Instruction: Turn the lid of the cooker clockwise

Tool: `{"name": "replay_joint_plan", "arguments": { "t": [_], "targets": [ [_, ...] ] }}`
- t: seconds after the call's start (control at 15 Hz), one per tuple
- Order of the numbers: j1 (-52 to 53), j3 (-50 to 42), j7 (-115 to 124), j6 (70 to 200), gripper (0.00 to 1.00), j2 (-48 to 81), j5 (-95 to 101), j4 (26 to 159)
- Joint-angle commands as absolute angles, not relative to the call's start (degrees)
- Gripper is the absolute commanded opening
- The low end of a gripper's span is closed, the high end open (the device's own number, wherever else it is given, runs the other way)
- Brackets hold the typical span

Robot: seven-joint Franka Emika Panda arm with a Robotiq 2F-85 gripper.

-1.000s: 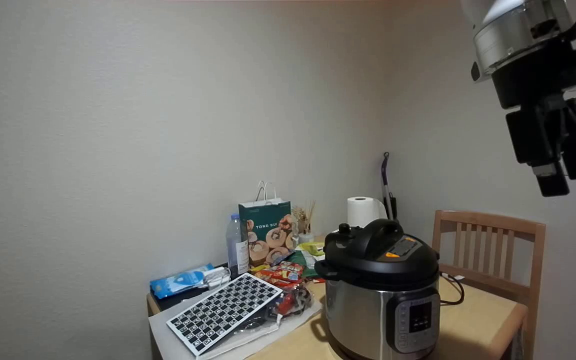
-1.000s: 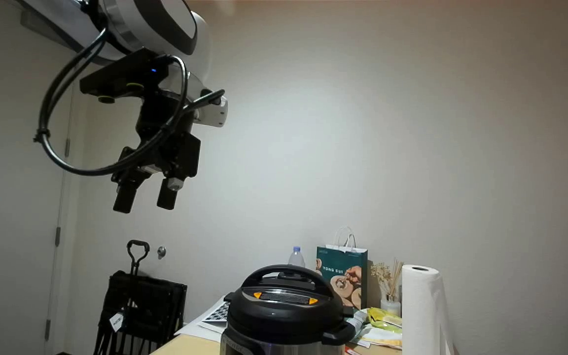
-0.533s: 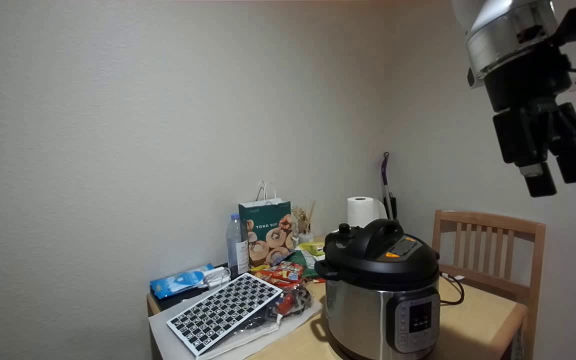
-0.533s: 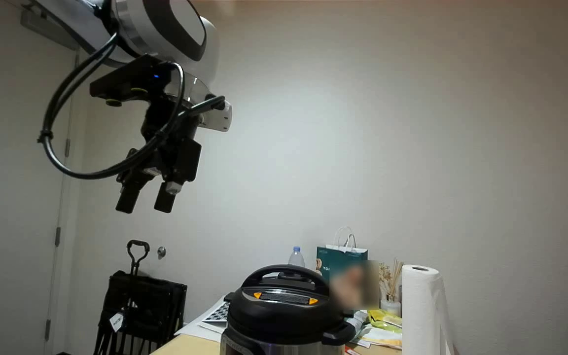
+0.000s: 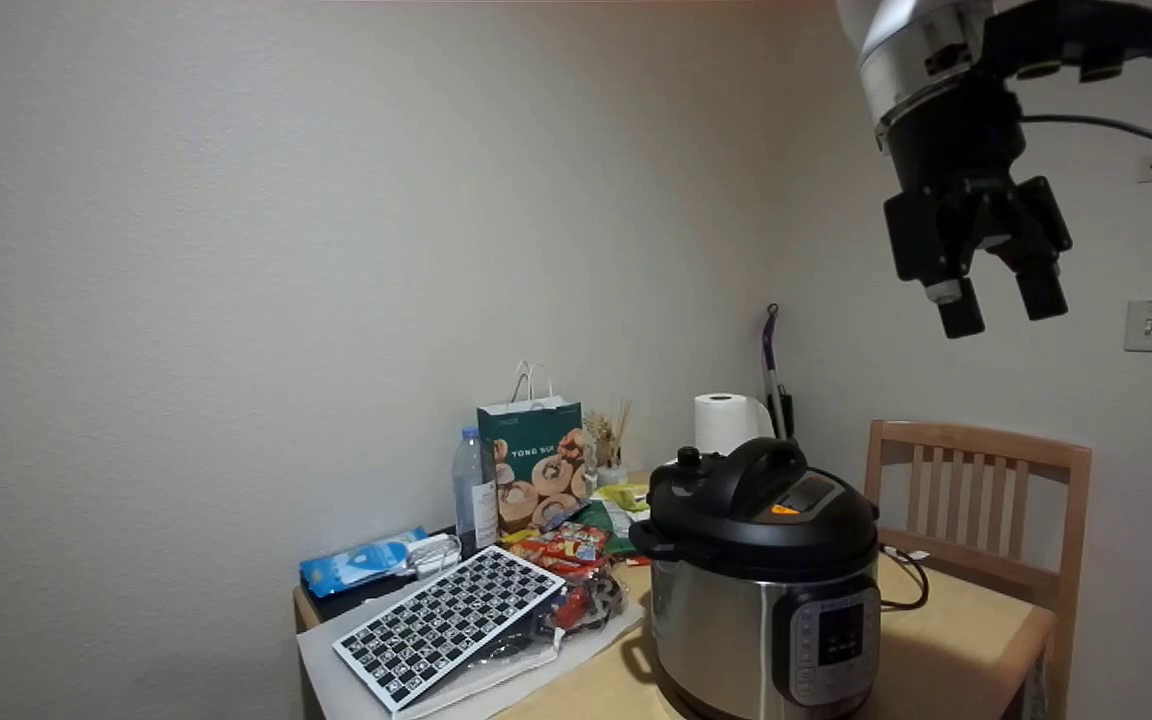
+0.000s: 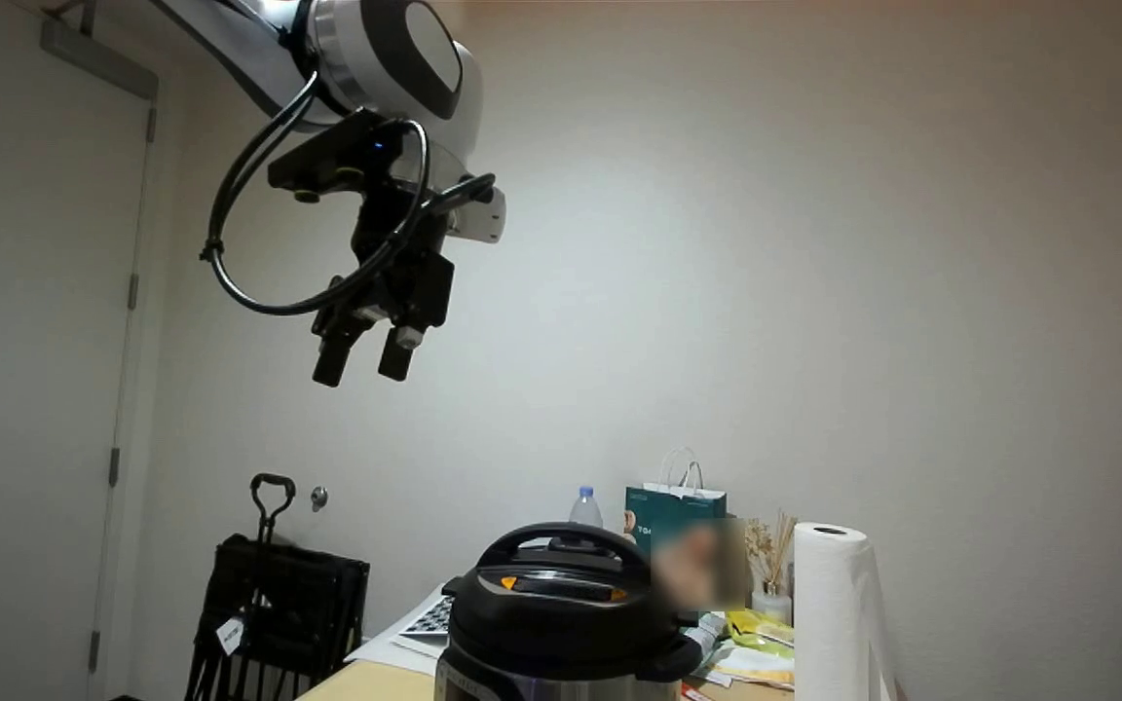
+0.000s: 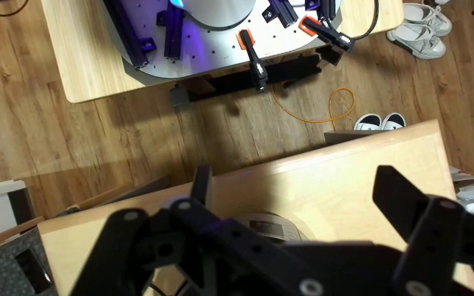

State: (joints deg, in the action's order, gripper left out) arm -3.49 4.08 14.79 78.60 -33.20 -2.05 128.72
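- Pale walls (image 5: 236,250) form the backdrop, with a grey door (image 6: 35,224) at the edge of an exterior view
- Light wooden table (image 5: 966,615) stretches below, crowded with bright packets (image 5: 573,543)
- Robot arm (image 6: 356,68) reaches in overhead, its black gripper (image 5: 1002,302) hanging in the air, fingers spread wide and tips pointing down
- Slatted wooden chair (image 5: 976,437) stands at the table's side
- Steel cooker (image 5: 716,640) stands upright on the table, a dark control panel (image 5: 831,645) on its front
- Black domed lid (image 5: 736,535) sits on top of the cooker, its raised handle (image 5: 751,478) uppermost, well below the gripper
- Green paper bag (image 5: 536,465) stands near the wall
- Checkered board (image 5: 451,625) lies near the packets
- Paper towel roll (image 6: 829,613) stands upright near the cooker in both exterior views
- Clear bottle (image 5: 473,490) with a blue cap stands just beside the bag
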Motion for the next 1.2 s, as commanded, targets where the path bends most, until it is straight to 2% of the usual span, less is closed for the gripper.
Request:
{"name": "replay_joint_plan", "arguments": {
  "t": [0.0,0.13,0.73,0.87,1.13],
  "targets": [
    [-3.20,3.87,14.89,78.49,1.00,-33.17,-1.96,128.69],
    [-3.18,3.88,14.89,78.49,1.00,-33.35,-1.96,128.75],
    [-4.16,-0.41,15.09,73.90,1.00,-13.79,-3.89,113.41],
    [-3.69,-0.43,15.03,76.31,1.00,-16.19,-3.20,116.49],
    [-3.54,-0.12,19.32,73.84,1.00,-12.63,-5.10,113.32]
  ]
}}
